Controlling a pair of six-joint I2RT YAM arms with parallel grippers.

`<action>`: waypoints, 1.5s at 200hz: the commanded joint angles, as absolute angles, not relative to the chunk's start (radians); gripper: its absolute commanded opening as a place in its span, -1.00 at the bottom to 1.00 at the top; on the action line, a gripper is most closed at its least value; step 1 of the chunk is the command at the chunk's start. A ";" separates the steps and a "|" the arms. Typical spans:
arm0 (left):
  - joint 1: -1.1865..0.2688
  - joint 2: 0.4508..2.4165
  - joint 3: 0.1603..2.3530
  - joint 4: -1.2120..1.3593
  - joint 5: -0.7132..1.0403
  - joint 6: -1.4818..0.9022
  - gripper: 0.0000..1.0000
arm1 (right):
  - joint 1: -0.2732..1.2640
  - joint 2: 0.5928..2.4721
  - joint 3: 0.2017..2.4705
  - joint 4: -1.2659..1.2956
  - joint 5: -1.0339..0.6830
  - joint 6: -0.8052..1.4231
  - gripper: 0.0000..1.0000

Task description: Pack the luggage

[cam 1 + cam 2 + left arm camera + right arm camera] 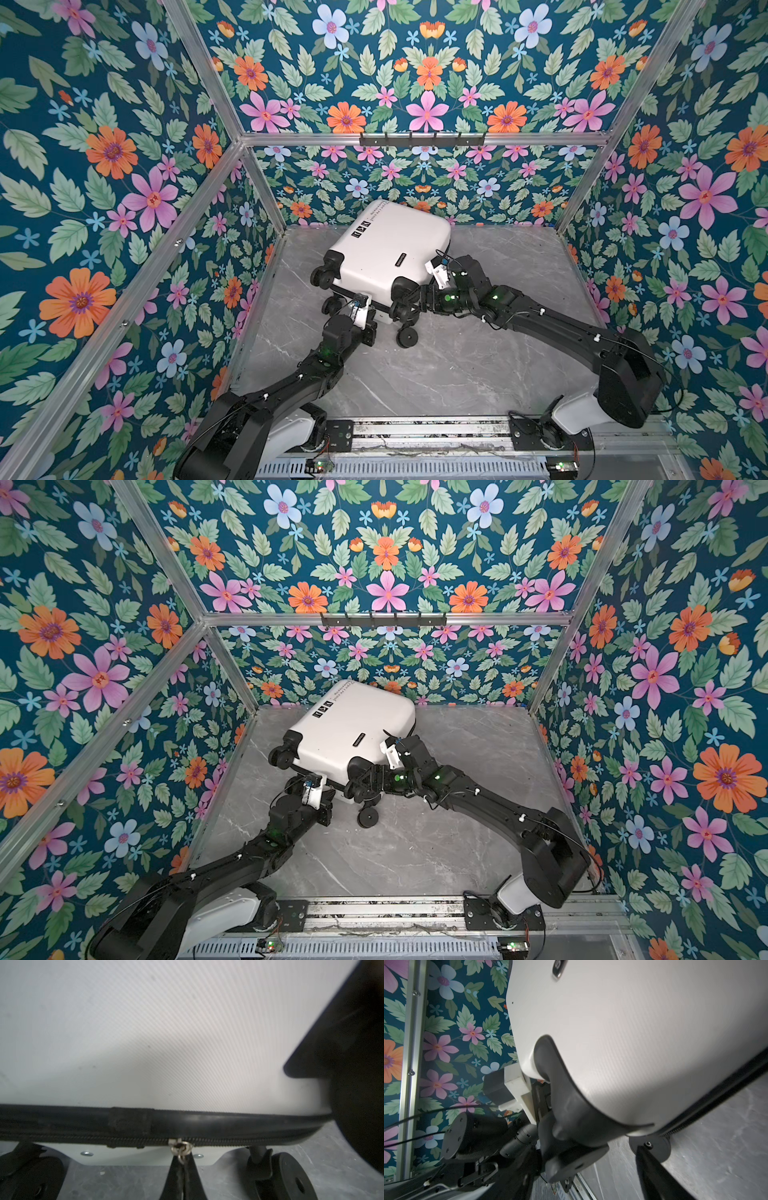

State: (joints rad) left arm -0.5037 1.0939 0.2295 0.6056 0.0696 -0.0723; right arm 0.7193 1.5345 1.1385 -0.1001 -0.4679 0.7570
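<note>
The luggage (390,245) lies flat and askew at the far edge of the desk (457,374), left of the middle, with its wheels turned toward the near edge. Its two white shells are shut together, and no loose item shows on the desk. Packing proper therefore appears done, and zipping is judged the step in hand.

The left gripper (183,1176) has its jaws shut on the zip pull (180,1148), at the wheel end of the zip (239,1139). Which side of the pull is already closed cannot be told, so the run left is unknown.

The right gripper (405,301) sits at the near right wheel corner with its jaws wide. Whether they bear on the housing cannot be told.

A wheel (291,1178) and its stem stand just beside the zip line, and a second wheel (31,1178) flanks the pull on its other side. Either may obstruct the pull's travel. The right arm crowds the same corner. A hook rail (422,139) hangs on the back wall, well clear.
</note>
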 commanded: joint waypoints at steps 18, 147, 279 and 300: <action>-0.504 1.094 0.258 0.607 0.115 -0.066 -1.00 | 0.741 1.586 1.180 -0.044 -0.493 0.784 0.45; -0.598 0.980 0.292 0.430 0.234 -0.046 -1.00 | 0.805 1.746 1.371 -0.064 -0.463 0.784 0.15; -0.743 0.776 0.279 0.241 0.178 -0.080 -1.00 | 0.810 1.764 1.469 -0.116 -0.401 0.774 0.13; -0.744 0.736 0.295 0.196 0.171 -0.082 -1.00 | 0.810 1.773 1.504 -0.131 -0.402 0.761 0.12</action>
State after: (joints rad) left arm -0.7231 0.7731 0.2741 0.1719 -0.1535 -0.1165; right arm 0.8093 1.7611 1.4673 -0.3180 -0.4480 0.7822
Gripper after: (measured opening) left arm 0.051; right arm 0.579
